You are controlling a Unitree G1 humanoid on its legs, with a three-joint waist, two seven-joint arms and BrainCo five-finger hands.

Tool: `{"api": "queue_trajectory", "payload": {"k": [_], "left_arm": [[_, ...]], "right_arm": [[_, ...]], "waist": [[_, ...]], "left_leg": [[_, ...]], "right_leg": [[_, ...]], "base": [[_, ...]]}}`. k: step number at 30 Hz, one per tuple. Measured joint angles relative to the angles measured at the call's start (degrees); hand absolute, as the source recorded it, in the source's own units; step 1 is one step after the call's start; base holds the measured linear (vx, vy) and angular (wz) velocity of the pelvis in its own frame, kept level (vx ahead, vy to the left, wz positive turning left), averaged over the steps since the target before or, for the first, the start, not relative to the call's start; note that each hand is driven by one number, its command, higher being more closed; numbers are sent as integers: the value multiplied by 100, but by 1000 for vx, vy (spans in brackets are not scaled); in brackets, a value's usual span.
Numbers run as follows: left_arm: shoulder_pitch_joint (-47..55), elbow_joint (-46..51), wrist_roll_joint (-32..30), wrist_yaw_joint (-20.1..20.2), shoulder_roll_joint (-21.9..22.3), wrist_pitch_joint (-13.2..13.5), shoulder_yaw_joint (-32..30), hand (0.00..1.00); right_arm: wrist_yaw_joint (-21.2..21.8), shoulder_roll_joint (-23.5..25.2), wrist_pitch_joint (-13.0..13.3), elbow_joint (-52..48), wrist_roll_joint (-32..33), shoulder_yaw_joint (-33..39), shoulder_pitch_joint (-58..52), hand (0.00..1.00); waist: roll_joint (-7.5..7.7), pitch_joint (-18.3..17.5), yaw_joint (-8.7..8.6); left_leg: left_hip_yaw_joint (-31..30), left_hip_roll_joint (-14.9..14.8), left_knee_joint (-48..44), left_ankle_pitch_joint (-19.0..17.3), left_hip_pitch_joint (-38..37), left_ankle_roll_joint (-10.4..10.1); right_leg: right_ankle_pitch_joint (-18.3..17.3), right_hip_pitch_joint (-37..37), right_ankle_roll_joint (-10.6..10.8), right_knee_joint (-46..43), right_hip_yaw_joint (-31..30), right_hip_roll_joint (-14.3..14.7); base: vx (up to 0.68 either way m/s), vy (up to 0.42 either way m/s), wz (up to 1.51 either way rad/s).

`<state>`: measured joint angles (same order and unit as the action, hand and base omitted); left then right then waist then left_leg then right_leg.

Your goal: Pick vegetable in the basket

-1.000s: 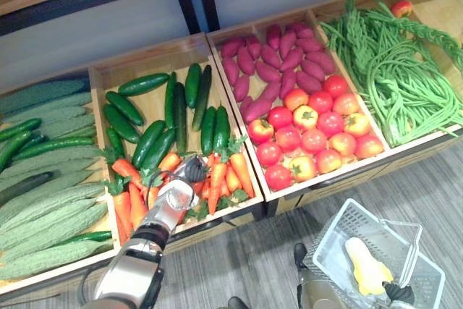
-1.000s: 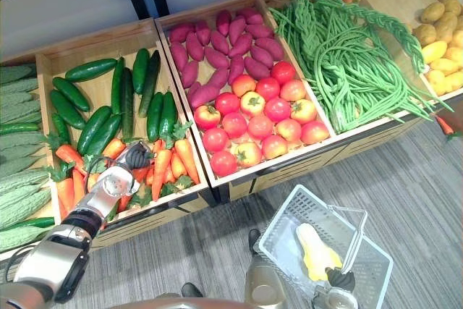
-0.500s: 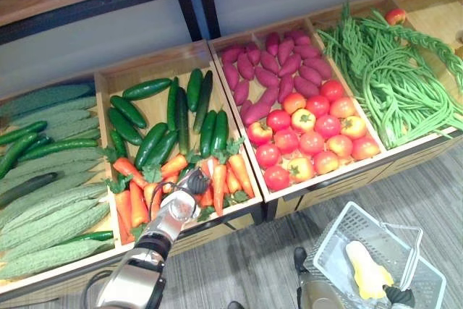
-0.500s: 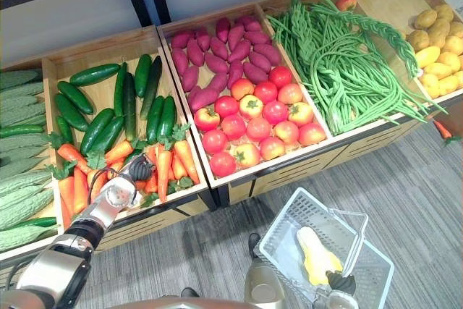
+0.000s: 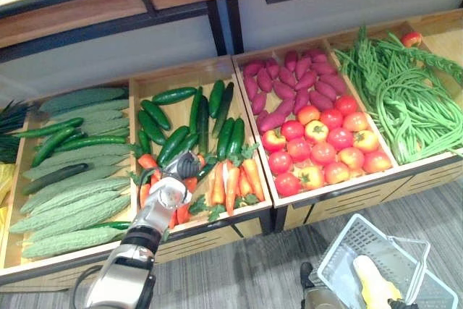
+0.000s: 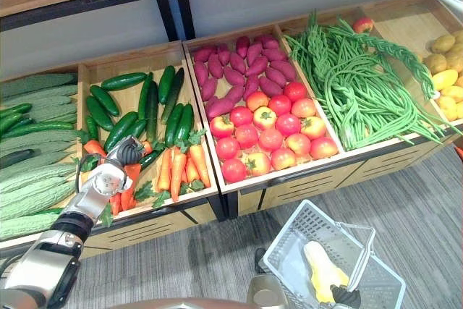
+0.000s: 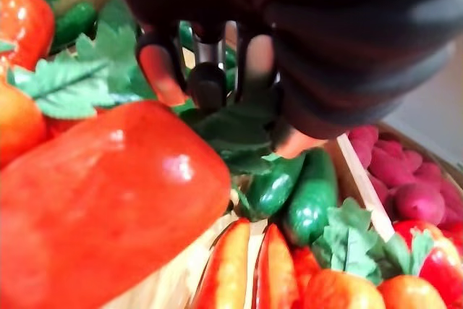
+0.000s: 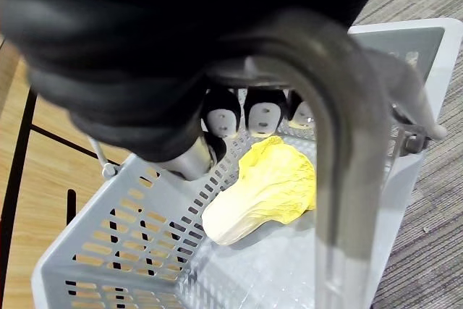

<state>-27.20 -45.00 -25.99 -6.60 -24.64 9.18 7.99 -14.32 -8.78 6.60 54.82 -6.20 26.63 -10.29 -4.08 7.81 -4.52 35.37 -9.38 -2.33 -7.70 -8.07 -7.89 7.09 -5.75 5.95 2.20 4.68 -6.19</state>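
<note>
Your left hand is down among the carrots at the front of the wooden crate. From these pictures it appears to have hold of one.

Expect a carrot to be stiff, light and glossy, so likely to slip. Grip it across the thick orange body near the top. Don't take it by the leafy green tuft, which looks soft and would probably bend. The carrots lie packed side by side and touching, so lifting one may drag its neighbours along.

That crate also holds cucumbers behind the carrots. The next crate towards your right has sweet potatoes at the back and tomatoes in front. Beyond that crate lie long beans.

Your right hand is curled round the metal handle of the grey basket, which hangs low over the floor and well apart from the carrots. A pale yellow cabbage already lies in the basket, with bare room beside it.
</note>
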Motion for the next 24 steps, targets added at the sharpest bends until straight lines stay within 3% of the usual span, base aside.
{"api": "queue_trajectory", "payload": {"k": [9,19,24], "left_arm": [[0,612,0,-2,-55,-50,-74,100],[-1,1367,1,1,-323,-26,76,100],[-9,1967,112,15,-563,154,353,100]], "right_arm": [[-23,152,-2,-10,2,181,-150,100],[-30,207,-8,-10,1,344,-162,100],[-35,93,-20,-18,-195,696,-122,100]], "waist": [[45,-251,14],[45,-257,24],[71,-274,15]], "left_leg": [[-138,11,122,74,-14,-11],[-160,10,130,76,-90,-10],[-129,46,127,73,-59,-6]], "right_leg": [[13,118,10,160,155,0],[26,235,-3,210,187,7],[145,246,-12,380,85,10]], "base": [[-42,-39,8],[-58,-44,2],[-63,-34,-7]]}}
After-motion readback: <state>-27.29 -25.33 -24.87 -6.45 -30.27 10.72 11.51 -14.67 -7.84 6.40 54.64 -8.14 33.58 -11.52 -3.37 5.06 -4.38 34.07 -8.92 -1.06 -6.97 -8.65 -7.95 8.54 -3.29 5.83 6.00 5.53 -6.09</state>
